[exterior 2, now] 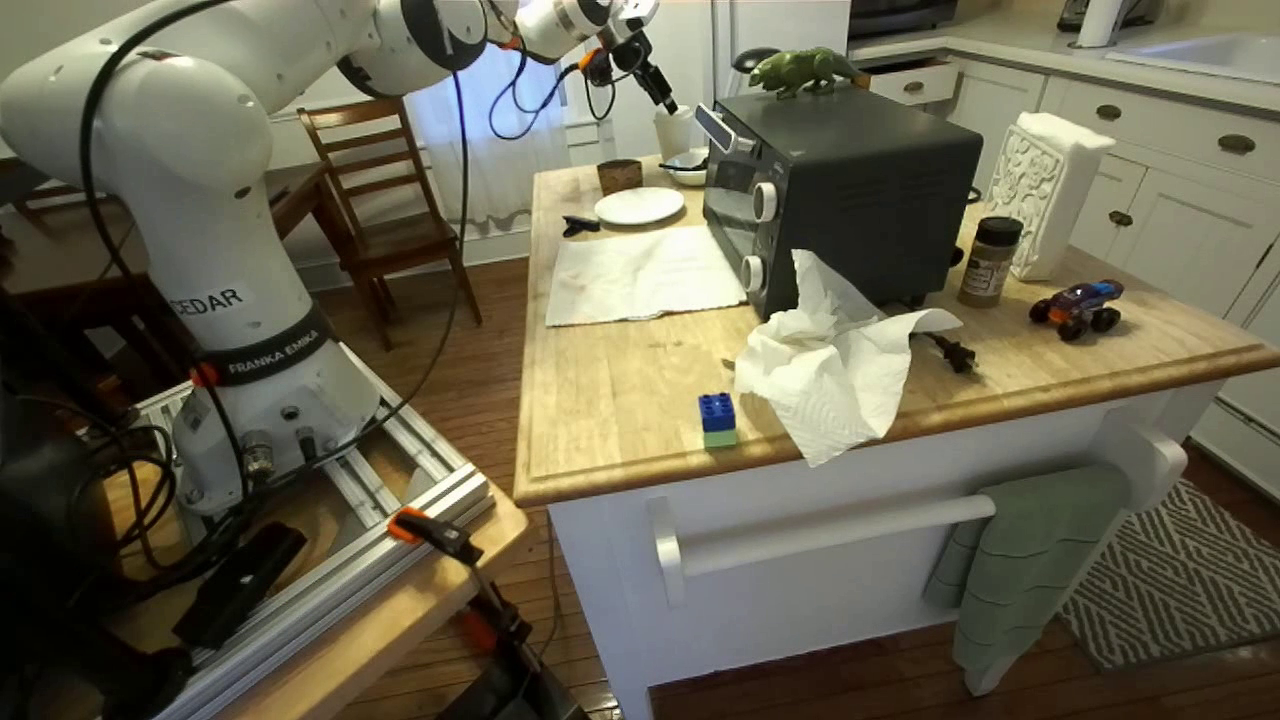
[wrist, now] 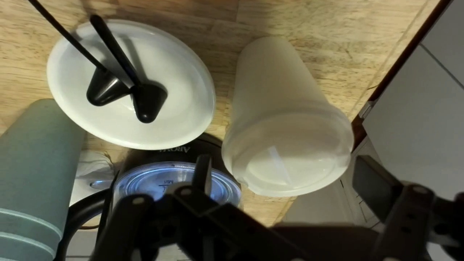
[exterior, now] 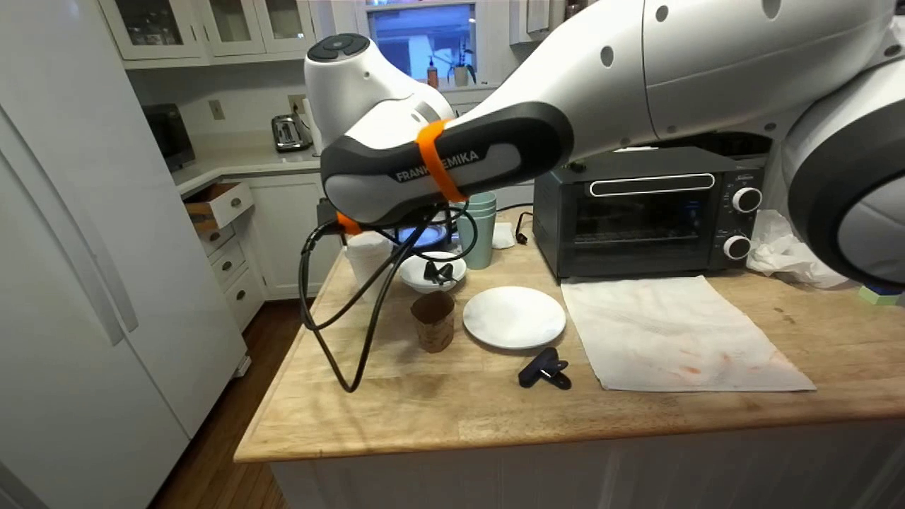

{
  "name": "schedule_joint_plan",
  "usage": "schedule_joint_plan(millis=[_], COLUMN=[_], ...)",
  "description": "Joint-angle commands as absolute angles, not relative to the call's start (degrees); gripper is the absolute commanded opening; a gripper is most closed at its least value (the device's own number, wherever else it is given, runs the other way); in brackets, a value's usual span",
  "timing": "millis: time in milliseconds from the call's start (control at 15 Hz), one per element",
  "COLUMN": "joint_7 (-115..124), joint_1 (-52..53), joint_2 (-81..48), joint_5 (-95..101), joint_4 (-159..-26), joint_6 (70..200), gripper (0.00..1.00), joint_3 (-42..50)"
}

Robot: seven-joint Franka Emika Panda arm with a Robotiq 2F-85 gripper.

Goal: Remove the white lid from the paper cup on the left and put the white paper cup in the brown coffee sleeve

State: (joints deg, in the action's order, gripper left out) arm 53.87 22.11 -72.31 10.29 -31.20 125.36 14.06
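As far as I'd judge from here, neither half of the task is done. In the wrist view, right of centre, the white paper cup (wrist: 272, 76) stands on the table (exterior: 396, 417) with the white lid (wrist: 286, 154) still over its mouth. The tool (wrist: 284, 172) comes in from the bottom of that view, its jaws wide apart to either side of the lid; gaps show, and nothing is held. The brown coffee sleeve (exterior: 433, 326) stands upright and apart from the cup, near the centre in an exterior view. Left to do: take off the lid, then lower the cup into the sleeve.

Counted: one cup, one lid, one sleeve. Upper left in the wrist view, one white bowl (wrist: 185, 76) with two black scoops (wrist: 150, 103) in it; lower, one blue-lit kettle (wrist: 150, 183); at the left edge, stacked pale green tumblers (wrist: 32, 166), how many I cannot tell. Near the sleeve, one white plate (exterior: 514, 318) and one black clip (exterior: 543, 369). Further right, one toaster oven (exterior: 643, 219).
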Motion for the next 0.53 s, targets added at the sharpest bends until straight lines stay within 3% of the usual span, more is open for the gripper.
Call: schedule_joint_plan(millis=[0,467], joint_7=[57.4,61.0], joint_1=[22.9,23.7], joint_2=[-75.8,-77.9], joint_5=[12.1,11.7], joint_4=[-27.7,-27.4], joint_6=[128.1,133.0], gripper=[1.0,1.0], joint_3=[16.8,20.1])
